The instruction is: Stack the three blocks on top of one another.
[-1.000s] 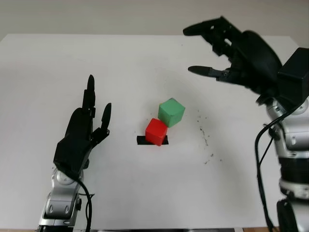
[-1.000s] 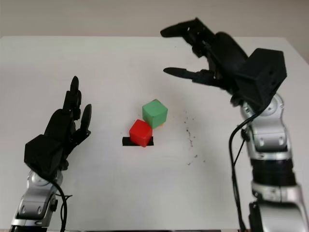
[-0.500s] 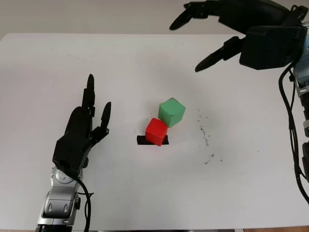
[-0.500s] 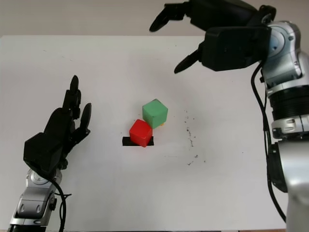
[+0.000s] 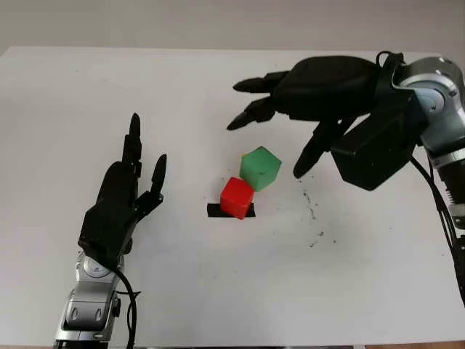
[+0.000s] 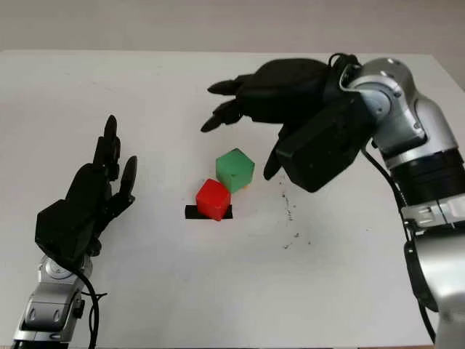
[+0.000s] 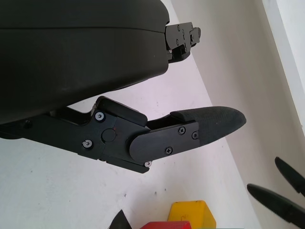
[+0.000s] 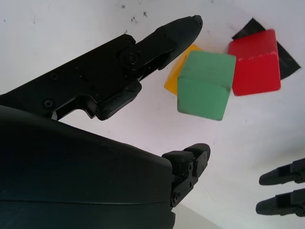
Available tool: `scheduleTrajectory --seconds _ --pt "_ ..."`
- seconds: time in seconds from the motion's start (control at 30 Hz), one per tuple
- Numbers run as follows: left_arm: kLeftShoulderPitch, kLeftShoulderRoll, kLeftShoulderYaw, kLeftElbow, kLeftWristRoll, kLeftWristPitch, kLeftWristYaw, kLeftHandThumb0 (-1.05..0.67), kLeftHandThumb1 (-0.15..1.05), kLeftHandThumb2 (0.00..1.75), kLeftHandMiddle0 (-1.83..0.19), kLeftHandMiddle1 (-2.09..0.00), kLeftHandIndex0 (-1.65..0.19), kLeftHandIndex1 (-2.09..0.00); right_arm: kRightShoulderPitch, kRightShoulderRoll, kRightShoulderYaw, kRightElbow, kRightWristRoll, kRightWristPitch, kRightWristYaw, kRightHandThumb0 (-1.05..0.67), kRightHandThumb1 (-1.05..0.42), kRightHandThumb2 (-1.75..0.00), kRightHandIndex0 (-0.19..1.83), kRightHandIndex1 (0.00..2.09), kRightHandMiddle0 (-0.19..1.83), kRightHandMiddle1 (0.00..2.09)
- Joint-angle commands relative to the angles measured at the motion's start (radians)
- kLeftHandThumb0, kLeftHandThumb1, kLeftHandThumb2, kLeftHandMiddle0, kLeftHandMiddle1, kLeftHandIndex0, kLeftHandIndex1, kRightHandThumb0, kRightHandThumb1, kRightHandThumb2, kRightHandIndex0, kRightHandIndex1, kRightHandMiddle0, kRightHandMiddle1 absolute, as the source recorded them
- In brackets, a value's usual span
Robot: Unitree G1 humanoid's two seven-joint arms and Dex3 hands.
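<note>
A green block [image 5: 259, 167] sits on top of a yellow block [image 8: 172, 79], of which little shows from the head views. A red block [image 5: 237, 197] stands just in front and to the left of them, touching, on a black tape mark [image 5: 212, 211]. My right hand [image 5: 267, 142] is open and hovers over the green block, its thumb [image 5: 309, 155] to the right of it and two fingers [image 5: 247, 115] behind it to the left, without touching. My left hand [image 5: 143, 156] is open and stays apart at the table's left. The left wrist view shows the yellow block [image 7: 191, 214] beside the red one [image 7: 164, 224].
The white table [image 5: 218, 283] has free room on all sides of the blocks. A trail of dark specks [image 5: 311, 211] lies to the right of the blocks. The right forearm [image 5: 429, 109] comes in from the right edge.
My right hand has swung down from high over the table's back edge to well above the green block. The left hand and the blocks have not moved.
</note>
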Motion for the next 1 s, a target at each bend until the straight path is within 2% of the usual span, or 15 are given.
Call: scheduleTrajectory --seconds 0.0,0.13,0.3,0.6,0.97 --pt "0.011 0.0 0.003 -0.016 -0.004 -0.009 -0.002 -0.77 1.05 0.65 0.12 -0.06 0.16 -0.06 0.018 -0.023 -0.013 -0.047 0.02 0.02 0.024 -0.79 -0.82 -0.06 -0.01 0.03 0.25 0.11" --pt "0.008 0.002 0.001 -0.011 -0.009 -0.016 -0.007 -0.76 1.05 0.65 0.13 -0.05 0.17 -0.05 0.077 -0.023 -0.031 -0.112 0.052 0.052 0.028 -0.8 -0.82 -0.06 -0.03 0.03 0.24 0.09" --pt "0.007 0.001 -0.005 -0.004 0.0 -0.026 -0.003 -0.77 1.05 0.66 0.13 -0.05 0.17 -0.05 0.145 -0.01 -0.031 -0.102 -0.048 -0.052 -0.142 -0.74 -0.86 -0.07 0.03 0.06 0.31 0.11" --pt "0.01 0.003 -0.009 -0.009 0.004 -0.018 -0.008 -0.79 1.05 0.67 0.14 -0.05 0.18 -0.05 0.177 0.028 -0.023 0.058 -0.189 -0.197 -0.466 -0.64 -0.85 -0.05 0.19 0.12 0.47 0.19" --pt "0.019 -0.004 -0.009 -0.014 0.013 -0.021 0.003 -0.77 1.05 0.66 0.13 -0.06 0.17 -0.05 0.131 0.048 0.016 0.196 -0.323 -0.269 -0.662 -0.6 -0.86 -0.06 0.26 0.11 0.52 0.3"
